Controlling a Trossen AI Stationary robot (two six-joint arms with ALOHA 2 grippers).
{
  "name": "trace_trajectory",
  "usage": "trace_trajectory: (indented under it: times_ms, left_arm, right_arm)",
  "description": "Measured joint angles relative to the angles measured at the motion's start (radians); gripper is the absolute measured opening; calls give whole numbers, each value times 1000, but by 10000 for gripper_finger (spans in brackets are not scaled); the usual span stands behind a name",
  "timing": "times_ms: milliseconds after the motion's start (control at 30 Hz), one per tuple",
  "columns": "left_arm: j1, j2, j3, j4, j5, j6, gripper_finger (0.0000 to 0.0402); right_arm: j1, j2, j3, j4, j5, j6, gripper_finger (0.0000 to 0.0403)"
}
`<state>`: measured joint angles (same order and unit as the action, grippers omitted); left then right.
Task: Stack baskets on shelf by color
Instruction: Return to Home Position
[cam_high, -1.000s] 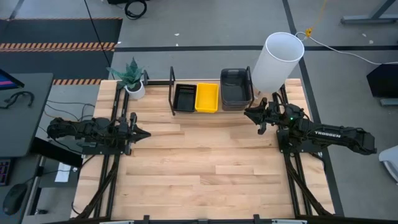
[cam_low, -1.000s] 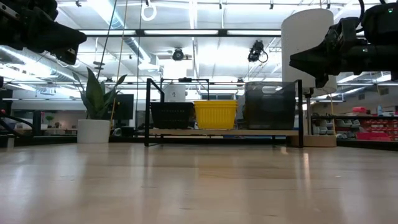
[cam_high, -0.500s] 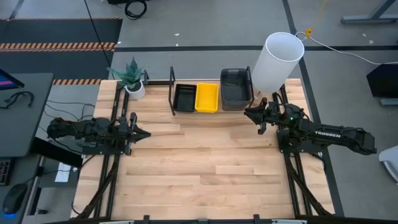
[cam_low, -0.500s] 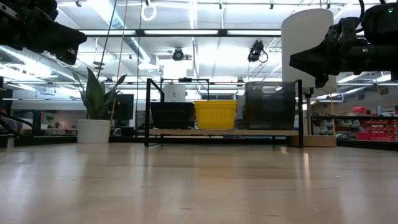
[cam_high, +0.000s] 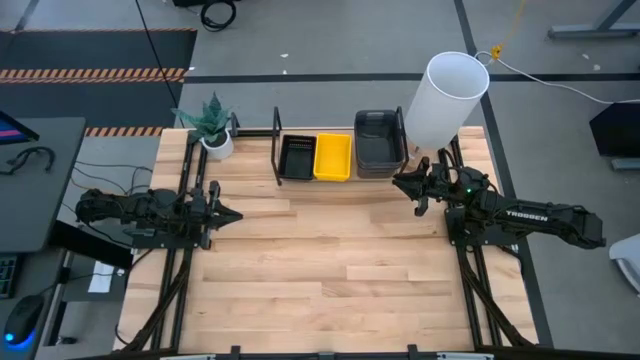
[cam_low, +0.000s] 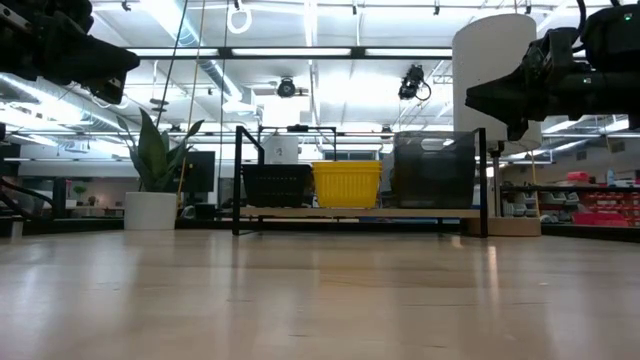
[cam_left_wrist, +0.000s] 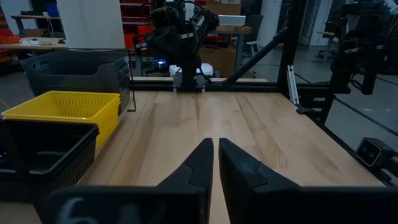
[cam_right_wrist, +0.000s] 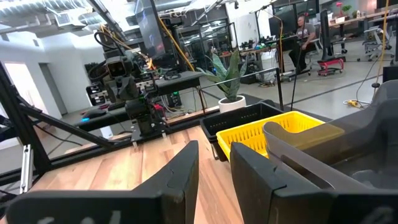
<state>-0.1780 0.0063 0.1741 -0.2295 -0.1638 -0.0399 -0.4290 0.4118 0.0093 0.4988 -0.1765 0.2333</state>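
Pale wooden tabletop (cam_high: 330, 260) filled the scene, with an open workshop behind it. Along its far edge stood the long light-wood shelf with thin black uprights (cam_low: 360, 212). Black slatted baskets (cam_high: 297, 157) sat at the shelf's left end, bright yellow baskets (cam_high: 333, 157) touched them, and larger dark grey plastic baskets (cam_high: 379, 140) sat at its right end; each looked nested, though the count was unclear. The left gripper (cam_high: 235, 214) hovered near the table's left edge, fingers almost touching, empty. The right gripper (cam_high: 397, 182) hung near the right edge, just in front of the grey baskets, fingers narrowly parted, empty. A green potted plant (cam_high: 213, 125) marked the far left corner and a tall white cylinder (cam_high: 445, 100) the far right.
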Motion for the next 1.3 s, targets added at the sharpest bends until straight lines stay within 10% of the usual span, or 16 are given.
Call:
trace_trajectory:
  times_ms: [1300]
  left_arm:
    - [0,0,0,0,0,0,30]
  right_arm:
    - [0,0,0,0,0,0,98]
